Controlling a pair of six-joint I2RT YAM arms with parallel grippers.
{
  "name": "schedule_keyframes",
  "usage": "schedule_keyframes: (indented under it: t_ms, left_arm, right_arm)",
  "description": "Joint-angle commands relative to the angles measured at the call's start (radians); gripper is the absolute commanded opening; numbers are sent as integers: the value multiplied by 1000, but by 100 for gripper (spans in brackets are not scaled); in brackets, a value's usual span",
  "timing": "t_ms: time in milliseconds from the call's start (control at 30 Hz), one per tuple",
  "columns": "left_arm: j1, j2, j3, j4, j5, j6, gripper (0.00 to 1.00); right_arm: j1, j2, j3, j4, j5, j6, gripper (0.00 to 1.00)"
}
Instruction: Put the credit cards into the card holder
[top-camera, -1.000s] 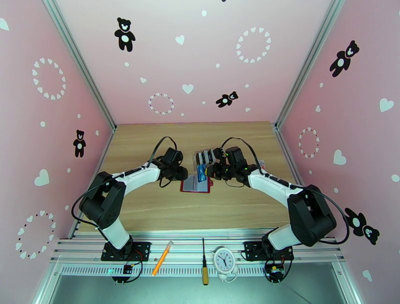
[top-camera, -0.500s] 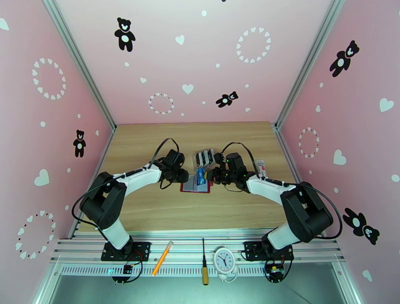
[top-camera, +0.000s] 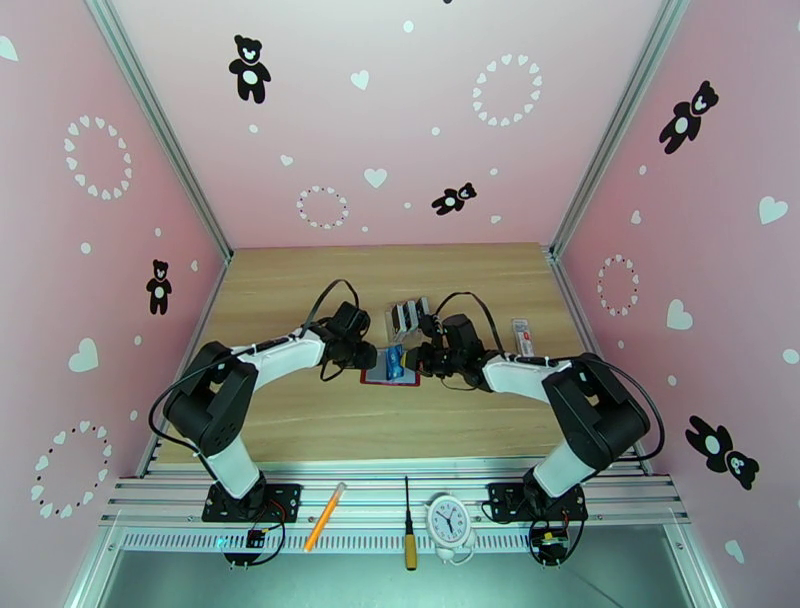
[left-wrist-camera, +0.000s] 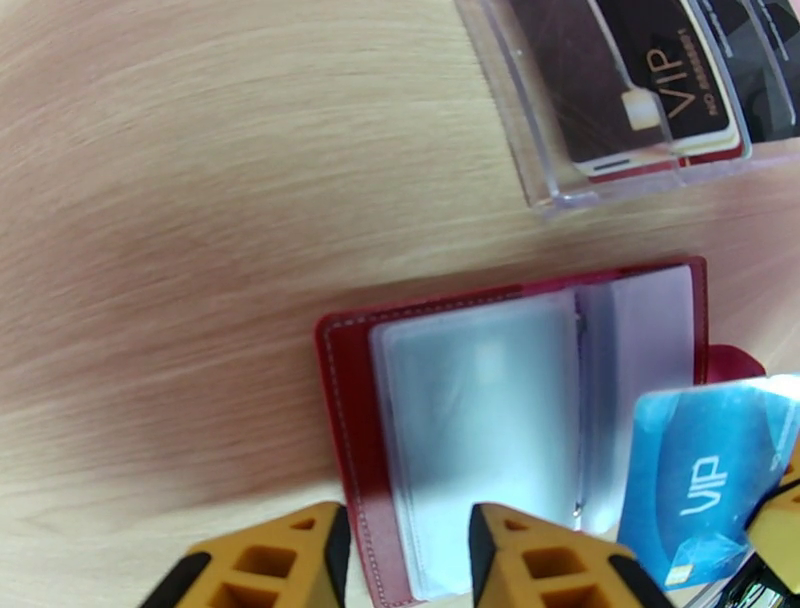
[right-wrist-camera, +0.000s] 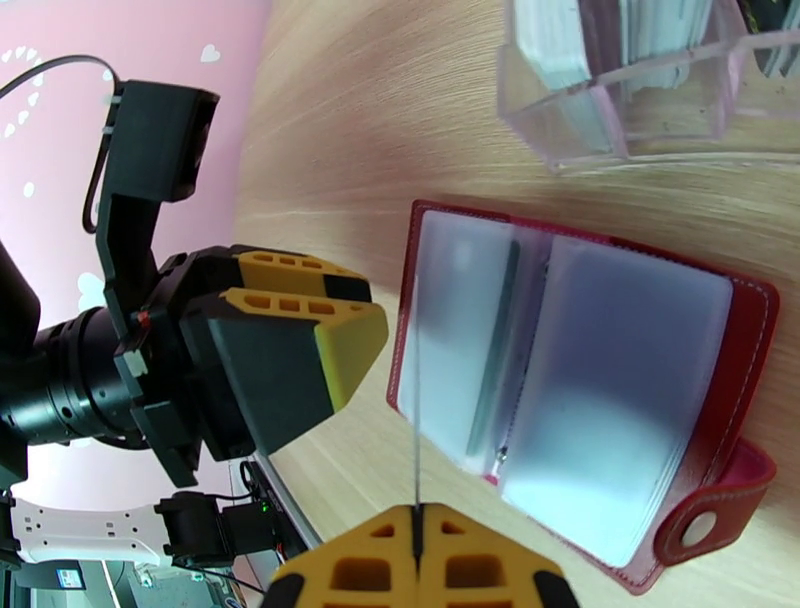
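The left gripper (left-wrist-camera: 405, 540) sits low at the left edge of the open card holder (left-wrist-camera: 340, 400), its yellow fingers a narrow gap apart with the red rim and part of a clear pocket showing below that gap; whether they touch the leather I cannot tell. The card holder lies flat near the middle of the wooden table (top-camera: 300, 420), between the two grippers, its grey clear pockets facing up and its snap tab (right-wrist-camera: 715, 520) sticking out on the right side. A teal-blue card (left-wrist-camera: 695, 480) marked VIP stands on edge over the pockets, tilted, its lower edge close to them but not seen to be inside any. The right gripper (right-wrist-camera: 415, 530) is closed flat on that card from the right. Just beyond the card holder, on its far side, stands a clear slotted stand (right-wrist-camera: 620, 125) holding dark brown cards (left-wrist-camera: 650, 90). Further right, well apart, lies a small white-and-red object (top-camera: 521, 336), too small to identify. On the near rail, left to right, lie an orange pen (top-camera: 326, 516), a screwdriver (top-camera: 408, 540) and a small white clock (top-camera: 448, 520).
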Motion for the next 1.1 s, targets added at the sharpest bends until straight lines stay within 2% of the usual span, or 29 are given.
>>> schedule_keyframes:
  t_ms: [0,1067]
  left_arm:
    - [-10,23,-20,-8,15,14,39]
    - [-11,52,-38,3,39,5,33]
  right_arm:
    - [3,29,-25,55,13,24,0]
    - [-6,87,-74,179,28,83,0]
